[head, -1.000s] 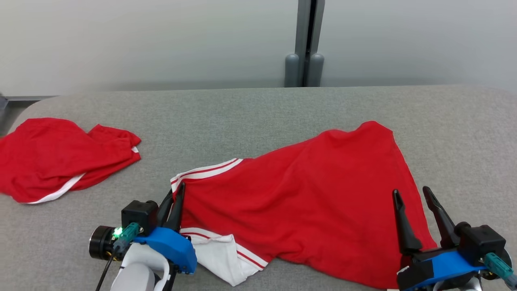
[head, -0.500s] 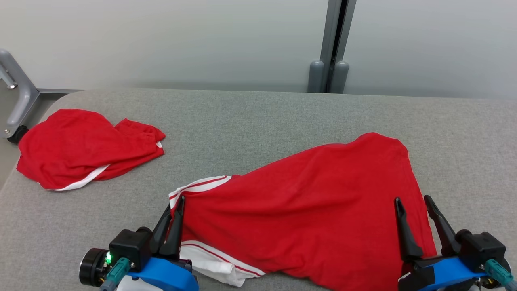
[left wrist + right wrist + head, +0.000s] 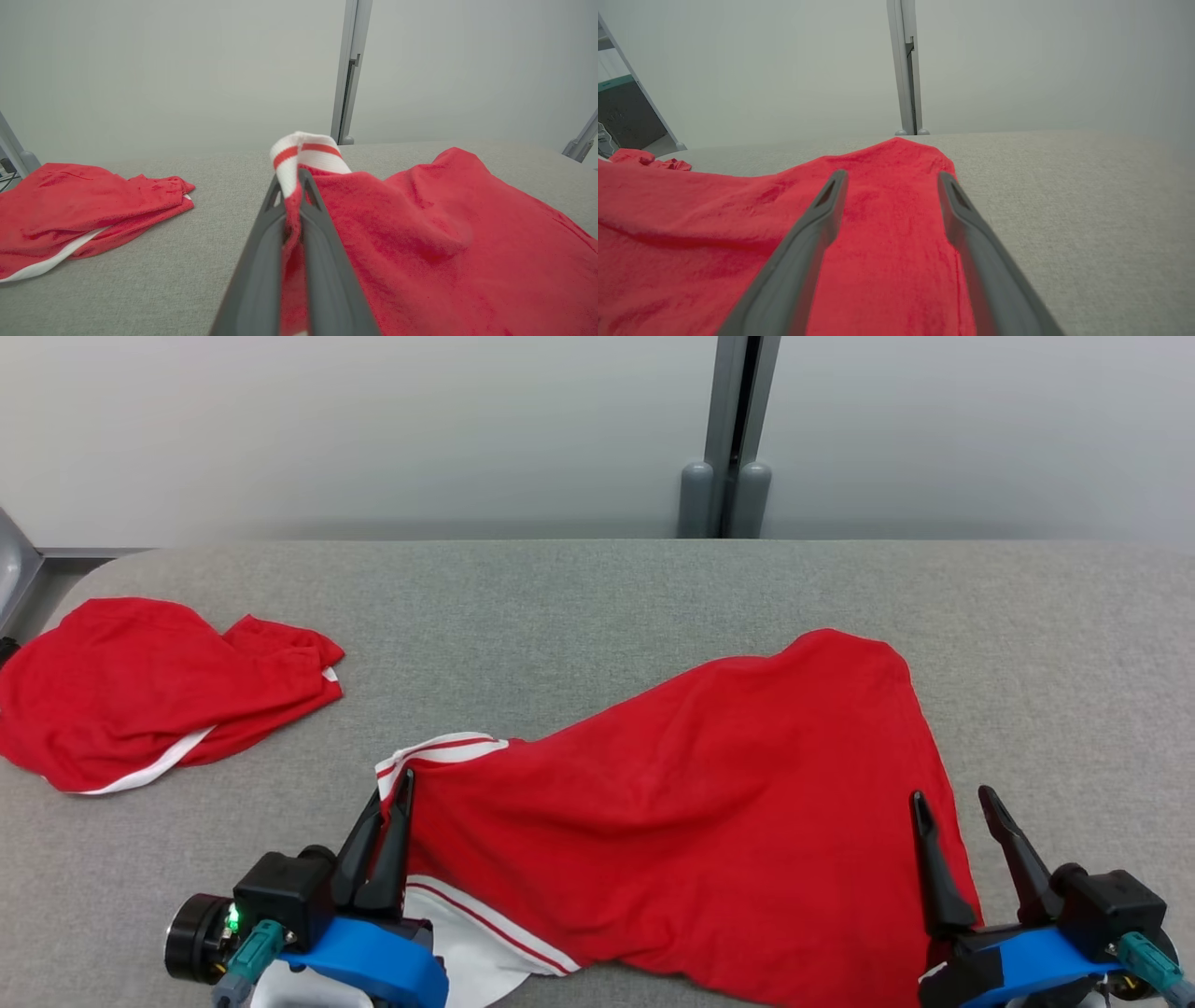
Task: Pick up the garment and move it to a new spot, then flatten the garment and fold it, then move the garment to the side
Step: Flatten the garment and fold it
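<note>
Garment [image 3: 709, 803]: red knit, white-striped trim, rumpled
Left gripper [image 3: 387, 803]: pinching the trim
Right gripper [image 3: 952, 798]: spread
Table [image 3: 560, 607]: grey woven fabric

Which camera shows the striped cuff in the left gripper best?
The left wrist view: the cuff is close up, pinched between the left fingers at their tips. The head view shows it from above, smaller, beside those fingers. The right wrist view has the garment's red body.

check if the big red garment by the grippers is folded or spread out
Spread out, not folded: the red garment lies rumpled across the grey table, one striped corner pinched in the shut left gripper.
</note>
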### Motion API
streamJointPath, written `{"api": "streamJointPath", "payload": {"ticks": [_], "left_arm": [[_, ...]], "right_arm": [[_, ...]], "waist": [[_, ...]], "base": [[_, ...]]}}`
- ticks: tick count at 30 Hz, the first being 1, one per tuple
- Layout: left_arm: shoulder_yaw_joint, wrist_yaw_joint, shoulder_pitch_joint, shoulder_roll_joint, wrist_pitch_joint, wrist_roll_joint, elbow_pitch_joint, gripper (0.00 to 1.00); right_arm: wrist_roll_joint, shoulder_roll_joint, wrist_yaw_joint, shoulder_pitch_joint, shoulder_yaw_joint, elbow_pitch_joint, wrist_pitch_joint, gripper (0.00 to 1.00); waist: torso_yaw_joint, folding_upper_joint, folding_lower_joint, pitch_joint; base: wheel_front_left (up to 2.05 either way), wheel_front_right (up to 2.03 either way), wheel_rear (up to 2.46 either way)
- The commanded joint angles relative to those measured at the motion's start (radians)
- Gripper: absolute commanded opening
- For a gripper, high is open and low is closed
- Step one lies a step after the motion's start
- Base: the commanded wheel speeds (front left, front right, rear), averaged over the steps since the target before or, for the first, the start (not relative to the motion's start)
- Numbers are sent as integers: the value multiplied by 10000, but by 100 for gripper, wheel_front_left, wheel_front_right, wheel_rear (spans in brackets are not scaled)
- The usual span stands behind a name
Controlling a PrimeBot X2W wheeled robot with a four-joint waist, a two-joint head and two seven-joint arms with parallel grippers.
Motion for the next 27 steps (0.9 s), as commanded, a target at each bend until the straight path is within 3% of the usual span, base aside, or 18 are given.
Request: {"api": "streamJointPath", "payload": {"ticks": [1, 15, 27], "left_arm": [[38, 3, -324, 56, -89, 25, 5, 0], [426, -154, -2051, 431, -347, -77, 840, 0], [885, -397, -3855, 889, -966, -252, 2974, 0]], "right_arm": [[19, -1, 1, -153, -10, 41, -44, 100], [-112, -41, 3, -673, -296, -40, -111, 100], [-75, -38, 3, -1262, -604, 41, -364, 100]], "waist": [[-102, 0, 0, 67], [-989, 0, 0, 942], [-1928, 0, 0, 2101]], "base": [[0, 0, 0], [0, 0, 0], [0, 0, 0]]}}
